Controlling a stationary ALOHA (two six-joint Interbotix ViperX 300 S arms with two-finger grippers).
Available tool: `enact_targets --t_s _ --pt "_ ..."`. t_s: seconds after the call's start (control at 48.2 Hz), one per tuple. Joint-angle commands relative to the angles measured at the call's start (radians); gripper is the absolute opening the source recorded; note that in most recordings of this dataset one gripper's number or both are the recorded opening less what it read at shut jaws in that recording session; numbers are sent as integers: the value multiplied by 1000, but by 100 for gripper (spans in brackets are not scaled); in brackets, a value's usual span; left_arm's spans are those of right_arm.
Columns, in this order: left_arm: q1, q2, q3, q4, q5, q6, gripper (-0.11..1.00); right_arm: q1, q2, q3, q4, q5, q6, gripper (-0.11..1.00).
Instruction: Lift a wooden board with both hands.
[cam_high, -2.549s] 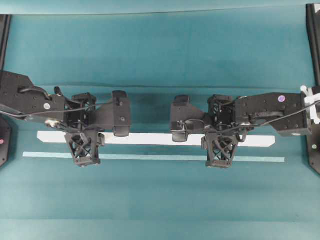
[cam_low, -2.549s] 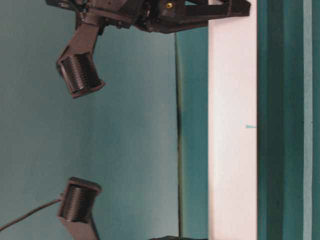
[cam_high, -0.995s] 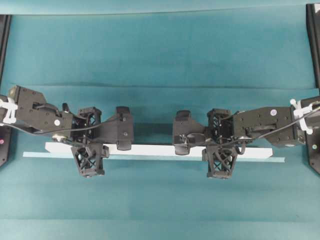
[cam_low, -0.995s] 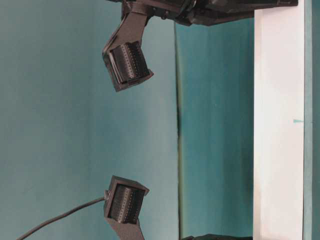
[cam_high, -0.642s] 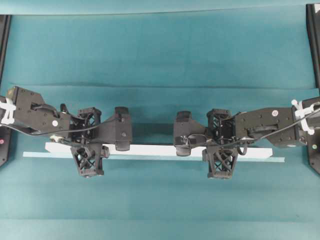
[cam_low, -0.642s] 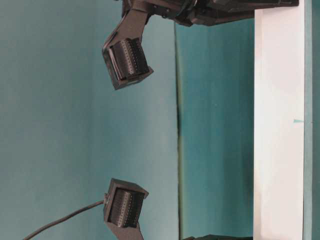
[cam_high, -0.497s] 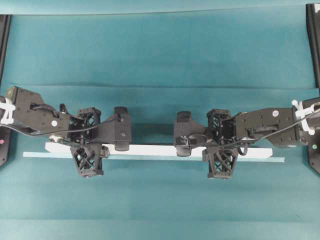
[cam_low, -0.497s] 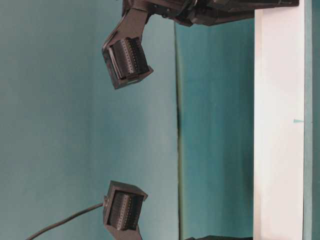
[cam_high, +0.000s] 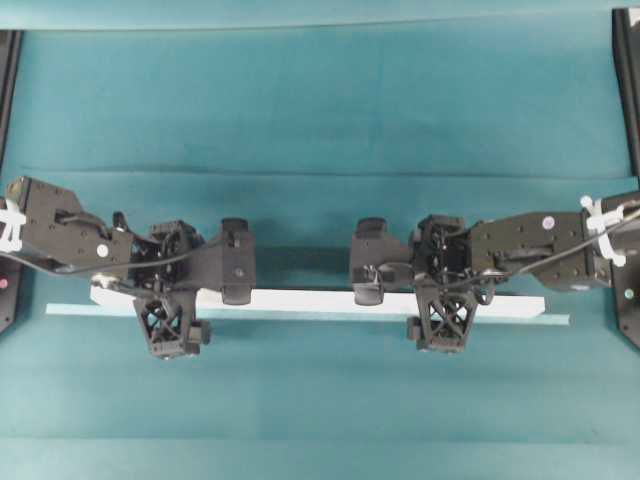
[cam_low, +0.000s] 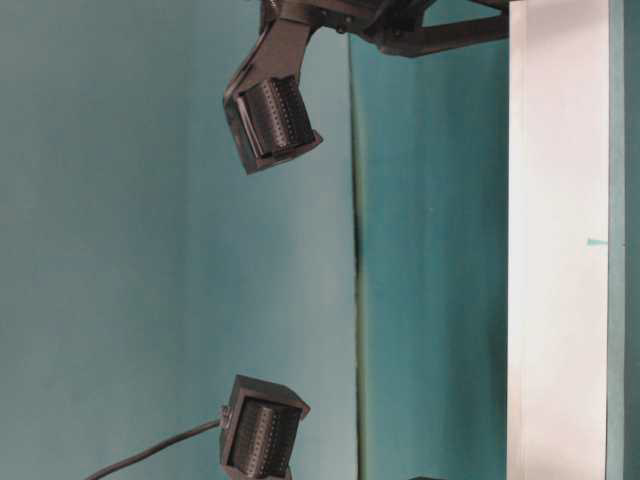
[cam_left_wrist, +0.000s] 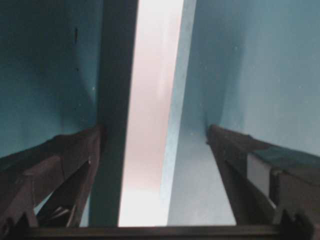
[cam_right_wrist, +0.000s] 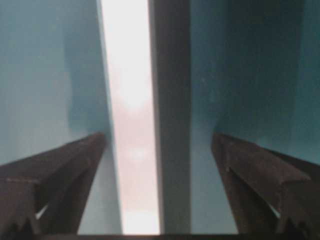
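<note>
Tabletop (cam_high: 320, 100): teal cloth
Wooden board (cam_high: 310, 301): flat on tabletop, long axis left-right
Left claw (cam_high: 168, 300): wide open, straddling board's left end
Right claw (cam_high: 443, 298): same, right end

A teal cloth-covered table (cam_high: 320, 110) carries the wooden board (cam_high: 310, 299), which lies flat across its width. Along the board's near edge runs a thin pale teal strip (cam_high: 555, 319), apparently touching it, though the overlap is unclear.
</note>
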Motion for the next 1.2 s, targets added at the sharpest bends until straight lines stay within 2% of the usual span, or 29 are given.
enact_targets --t_s 0.0,0.166,0.518,0.891,1.181 --pt "8 -3 0 3 -5 -2 99 2 -3 -8 -2 -5 5 95" --pt "8 -29 -2 3 -2 5 100 0 -40 -12 -2 2 6 95" --pt "38 -184 2 3 21 14 100 -3 -199 5 -2 -2 6 95" --pt "38 -330 -2 3 52 20 100 -34 -360 34 -3 -5 6 95" --pt "40 -472 -9 3 12 23 99 -40 -508 67 -32 -49 3 95"
